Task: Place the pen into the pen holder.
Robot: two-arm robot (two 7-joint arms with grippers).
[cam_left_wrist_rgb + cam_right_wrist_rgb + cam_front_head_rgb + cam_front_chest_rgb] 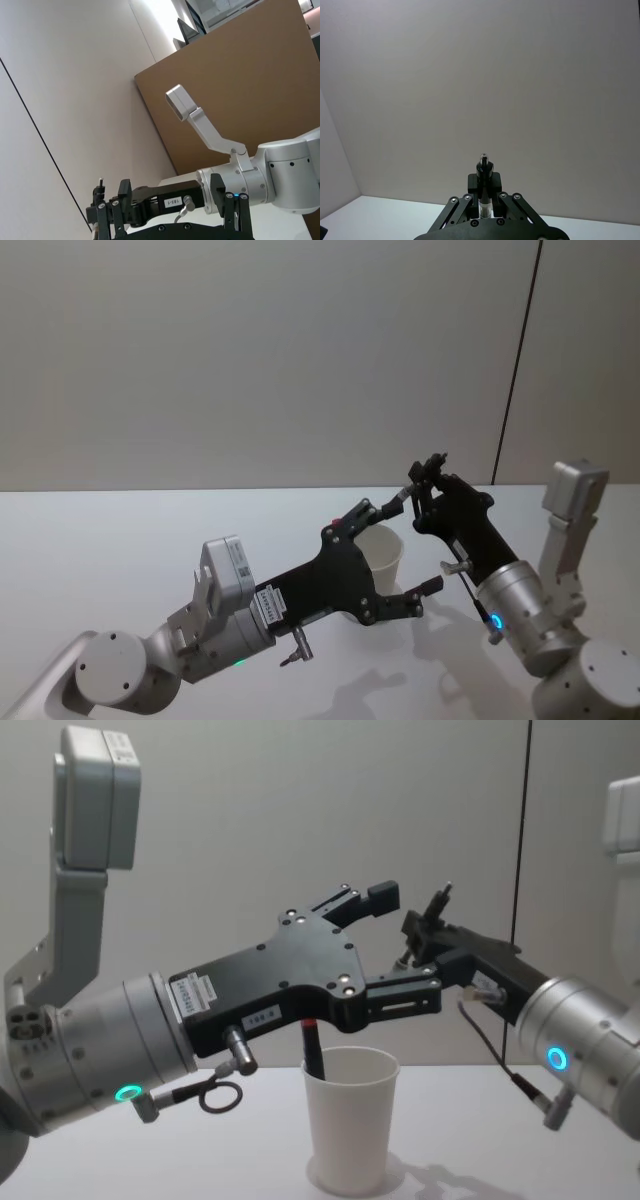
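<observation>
The pen holder, a white paper cup (350,1130), stands on the table with a dark pen with a red band (313,1050) leaning inside it. In the head view the pen holder (385,558) appears between the spread fingers of my left gripper (400,547). The chest view shows that left gripper (408,942) open and hovering just above the rim, holding nothing. My right gripper (425,935) is raised behind and to the right of the cup, shut on a second pen (483,167) whose tip pokes out past the fingers (437,905).
The white table (120,540) stretches away to the left, with a plain wall behind it. Both arms crowd the space over the cup, and the right gripper's black body (150,205) lies close in front of the left wrist.
</observation>
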